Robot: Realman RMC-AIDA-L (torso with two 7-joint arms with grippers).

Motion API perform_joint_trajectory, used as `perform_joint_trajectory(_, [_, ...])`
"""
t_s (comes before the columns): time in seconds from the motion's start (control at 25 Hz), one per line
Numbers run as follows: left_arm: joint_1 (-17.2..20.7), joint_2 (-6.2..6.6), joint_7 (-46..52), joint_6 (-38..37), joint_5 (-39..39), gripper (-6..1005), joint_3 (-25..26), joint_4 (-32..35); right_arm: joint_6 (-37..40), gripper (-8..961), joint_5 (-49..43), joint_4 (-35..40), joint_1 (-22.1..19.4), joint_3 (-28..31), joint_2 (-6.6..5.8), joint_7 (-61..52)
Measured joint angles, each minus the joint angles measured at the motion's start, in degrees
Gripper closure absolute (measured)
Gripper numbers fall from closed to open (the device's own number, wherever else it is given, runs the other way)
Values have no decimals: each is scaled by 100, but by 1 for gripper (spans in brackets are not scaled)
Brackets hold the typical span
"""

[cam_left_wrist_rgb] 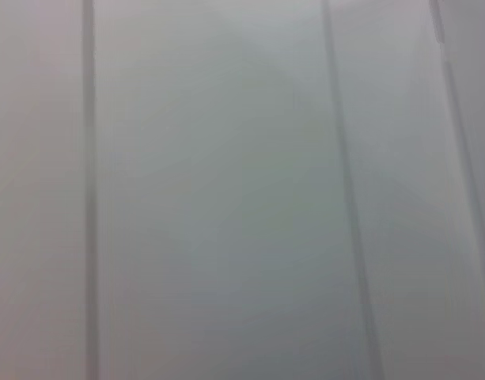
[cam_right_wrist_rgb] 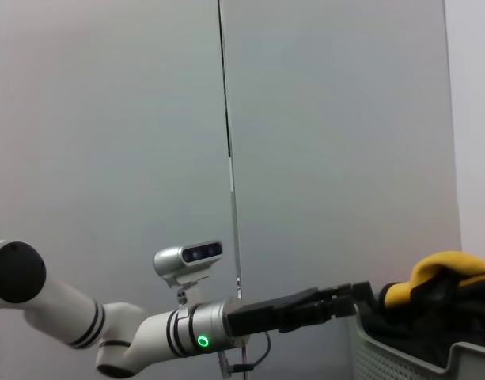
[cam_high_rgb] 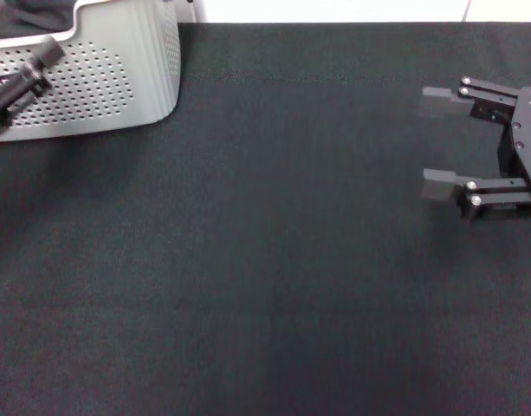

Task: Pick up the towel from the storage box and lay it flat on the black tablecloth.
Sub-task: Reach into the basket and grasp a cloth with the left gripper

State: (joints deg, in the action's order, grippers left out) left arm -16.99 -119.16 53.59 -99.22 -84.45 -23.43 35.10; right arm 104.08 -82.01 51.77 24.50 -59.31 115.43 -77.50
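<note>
Left claw (cam_right_wrist_rgb: 361, 297), open, at storage box (cam_high_rgb: 118, 78) upper left beside towel (cam_right_wrist_rgb: 440, 273); right claw (cam_high_rgb: 438, 143) wide open, empty, right edge; risk: snagging box rim.

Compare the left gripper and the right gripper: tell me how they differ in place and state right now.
The left gripper reaches over the rim of the storage box, beside the towel; the right gripper hovers over bare black tablecloth, far from the box. The right gripper is plainly open, its fingers spread wide; the left gripper is open too. Both are black.
</note>
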Motion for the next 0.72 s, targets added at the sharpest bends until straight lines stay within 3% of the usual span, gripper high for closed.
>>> perform_joint_trajectory(0.72, [-714, -109, -3327, 1195, 2159, 257, 163, -2182, -60, 96, -17, -1, 71, -15, -11, 8])
